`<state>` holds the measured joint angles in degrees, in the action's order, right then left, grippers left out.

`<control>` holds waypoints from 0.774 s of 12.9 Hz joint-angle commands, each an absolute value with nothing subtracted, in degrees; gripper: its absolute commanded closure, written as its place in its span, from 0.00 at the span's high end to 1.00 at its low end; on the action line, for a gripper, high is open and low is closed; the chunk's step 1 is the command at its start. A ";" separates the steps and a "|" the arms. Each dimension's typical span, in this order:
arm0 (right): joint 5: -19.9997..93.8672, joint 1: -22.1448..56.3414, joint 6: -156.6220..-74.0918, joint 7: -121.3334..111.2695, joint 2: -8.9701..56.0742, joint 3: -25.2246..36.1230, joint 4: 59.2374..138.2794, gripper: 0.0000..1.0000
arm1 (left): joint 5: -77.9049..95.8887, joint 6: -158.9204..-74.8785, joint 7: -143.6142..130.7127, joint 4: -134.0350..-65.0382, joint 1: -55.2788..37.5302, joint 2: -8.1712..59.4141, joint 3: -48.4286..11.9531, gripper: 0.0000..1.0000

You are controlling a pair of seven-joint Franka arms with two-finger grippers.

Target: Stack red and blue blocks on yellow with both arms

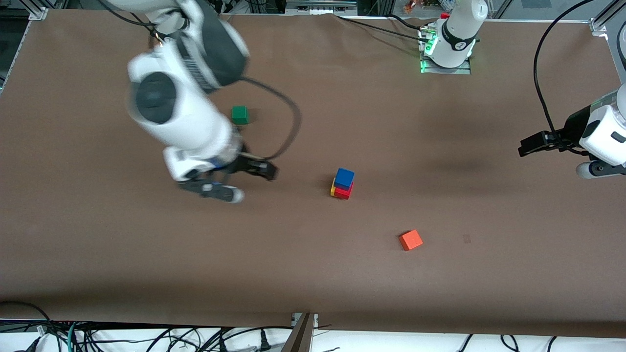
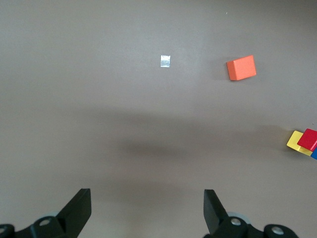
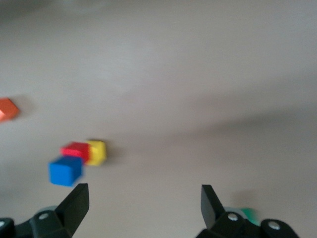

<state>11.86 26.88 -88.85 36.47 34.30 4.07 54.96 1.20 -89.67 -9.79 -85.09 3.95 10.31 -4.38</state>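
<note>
The blue block (image 1: 345,178) sits on the red block (image 1: 344,191), which rests on the yellow cube (image 1: 333,189) with a small offset, in the middle of the table. My right gripper (image 1: 248,182) is open and empty, up over the table beside the stack toward the right arm's end. Its wrist view shows the blue block (image 3: 65,171), the red block (image 3: 75,150) and the yellow cube (image 3: 97,151) past its open gripper (image 3: 143,203). My left gripper (image 1: 527,145) is open and empty, far off at the left arm's end. The left wrist view shows that gripper (image 2: 147,210) and the yellow cube (image 2: 297,142) and red block (image 2: 310,139) at its edge.
An orange cube (image 1: 411,240) lies nearer the front camera than the stack and also shows in the left wrist view (image 2: 241,68). A green cube (image 1: 239,115) lies farther back, close by the right arm. A small tape mark (image 2: 165,61) is on the table.
</note>
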 commanded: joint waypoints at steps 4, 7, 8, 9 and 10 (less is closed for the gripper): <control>12.22 23.73 -83.40 16.45 8.40 11.94 81.77 1.00 | 1.41 -89.30 -8.61 -82.98 3.87 11.25 -4.22 1.00; 6.80 23.91 -85.25 11.70 -0.95 14.41 92.27 1.00 | 1.32 -89.30 -8.61 -81.83 4.13 11.86 -4.22 1.00; 4.85 23.91 -85.25 11.69 -2.62 14.41 93.76 1.00 | 1.41 -89.30 -8.61 -81.83 4.13 12.04 -4.22 1.00; 3.09 23.99 -86.12 11.52 -4.03 14.41 95.52 1.00 | 1.41 -89.30 -8.61 -81.74 4.13 12.13 -4.22 1.00; 1.25 23.82 -87.26 10.99 -4.65 14.15 96.67 1.00 | 1.41 -89.30 -8.70 -81.74 4.13 12.13 -4.22 1.00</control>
<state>4.34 23.33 -84.05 12.13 -1.42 14.75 91.58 1.20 -89.84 -9.79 -83.90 4.02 10.81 -4.29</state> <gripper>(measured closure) 0.000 0.000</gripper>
